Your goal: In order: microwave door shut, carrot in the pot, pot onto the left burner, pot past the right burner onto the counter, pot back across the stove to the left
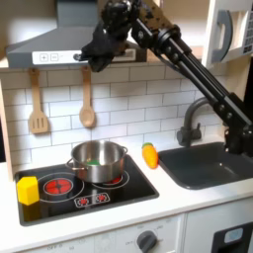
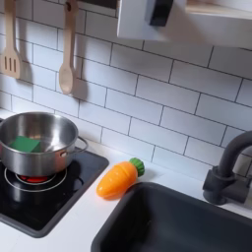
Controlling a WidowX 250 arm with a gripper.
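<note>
the gripper point(image 1: 86, 59) hangs high near the hood point(image 1: 59, 44), holding nothing; whether its jaws are open cannot be told. in both exterior views the pot point(image 1: 98, 161) sits on the stove point(image 1: 59, 198), over the first exterior view's right burner. the carrot point(image 2: 118, 177) lies on the counter point(image 2: 84, 231) between stove and sink point(image 2: 187, 221).

In the first exterior view the arm point(image 1: 183, 59) is mostly matte black, with a brownish, dark-spotted stretch near the top: long boxy links joined by chunkier block-shaped joints. Its pincer point(image 1: 87, 57) is black too, ending in short dark fingers.
</note>
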